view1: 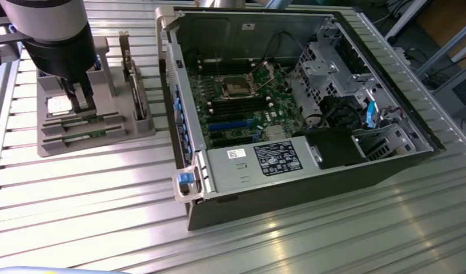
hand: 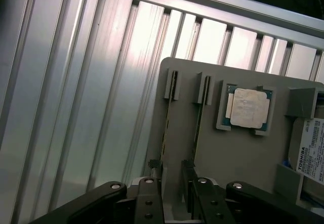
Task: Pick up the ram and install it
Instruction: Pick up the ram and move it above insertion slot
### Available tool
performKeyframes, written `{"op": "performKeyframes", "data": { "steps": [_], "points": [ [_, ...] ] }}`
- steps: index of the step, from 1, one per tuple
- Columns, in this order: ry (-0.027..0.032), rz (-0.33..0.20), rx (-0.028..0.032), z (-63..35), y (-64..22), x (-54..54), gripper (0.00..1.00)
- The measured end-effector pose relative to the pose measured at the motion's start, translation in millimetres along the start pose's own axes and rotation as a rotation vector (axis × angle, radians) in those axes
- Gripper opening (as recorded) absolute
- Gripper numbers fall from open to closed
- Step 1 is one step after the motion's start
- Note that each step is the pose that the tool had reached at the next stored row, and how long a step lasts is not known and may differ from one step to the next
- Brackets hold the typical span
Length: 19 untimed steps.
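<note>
1. Hanging over the grey parts holder (hand: pixel 243 153) at the exterior view's far left: gripper (hand: pixel 171 169), fingers apart, clamped on nothing.
2. Seated in a square pocket of that holder: silver processor (hand: pixel 248 107), metal lid facing up.
3. Standing on edge in two parallel slots just beside the processor: inner ram stick (hand: pixel 200 118), next to the pocket, and outer ram stick (hand: pixel 168 113), next to the holder's edge; both green, both in their slots.
4. Poised about midway along the two sticks: fingertips (hand: pixel 153 165); straddled stick impossible to tell, contact likewise.
5. Lodged on the processor's other side, away from the sticks: Toshiba hard drive (hand: pixel 311 150), white label showing.
6. Lying open on the slatted aluminium table (view1: pixel 103 200), toward the exterior view's right and close beside the holder: computer case (view1: pixel 294 191), motherboard (view1: pixel 241 114) exposed, power supply (view1: pixel 256 162) along its near side.
</note>
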State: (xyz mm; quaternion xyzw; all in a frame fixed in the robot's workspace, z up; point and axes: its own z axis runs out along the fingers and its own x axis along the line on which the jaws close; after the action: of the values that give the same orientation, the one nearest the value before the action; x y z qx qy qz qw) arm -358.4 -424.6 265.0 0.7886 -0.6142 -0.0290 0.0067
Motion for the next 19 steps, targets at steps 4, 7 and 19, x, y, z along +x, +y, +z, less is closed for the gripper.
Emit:
{"op": "performKeyframes", "data": {
  "steps": [4,7,19],
  "points": [
    [0.0,0.0,0.0,2.1,-0.1,0.1,0.3],
    [0.0,-0.001,0.0,3.3,-0.1,0.1,0.3],
    [0.0001,-0.002,-0.0001,9.6,-0.4,0.4,0.3]
  ]
}}
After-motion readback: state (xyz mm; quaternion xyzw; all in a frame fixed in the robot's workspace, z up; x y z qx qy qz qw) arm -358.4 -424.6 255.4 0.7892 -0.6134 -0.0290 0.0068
